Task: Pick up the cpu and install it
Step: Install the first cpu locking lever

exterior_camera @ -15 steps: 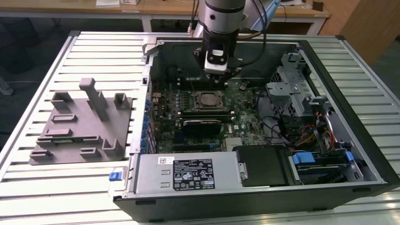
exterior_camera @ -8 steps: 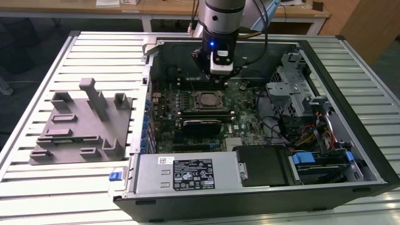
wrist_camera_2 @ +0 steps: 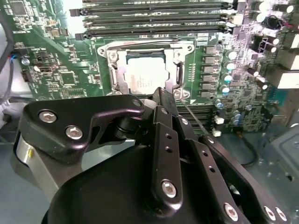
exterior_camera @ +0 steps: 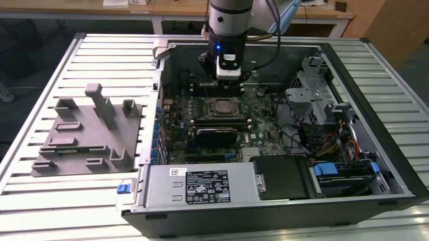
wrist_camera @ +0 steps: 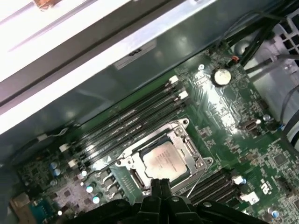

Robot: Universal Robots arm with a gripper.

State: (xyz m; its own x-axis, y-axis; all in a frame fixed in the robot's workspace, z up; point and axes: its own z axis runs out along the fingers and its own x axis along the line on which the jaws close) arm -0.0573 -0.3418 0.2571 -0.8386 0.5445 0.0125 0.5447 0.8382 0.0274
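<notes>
Fingers [wrist_camera: 156,189] together, near cpu [wrist_camera: 163,161] in socket [wrist_camera: 189,149]

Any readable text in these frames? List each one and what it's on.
power supply label: dense print, too small to read.
white sticker beside it: too small to read.
cpu lid: faint marks, unreadable.
motherboard silkscreen: DELL logo, the rest blurred, unreadable.
case wall sticker: blurred, unreadable.
Nothing else can be quoted.
</notes>
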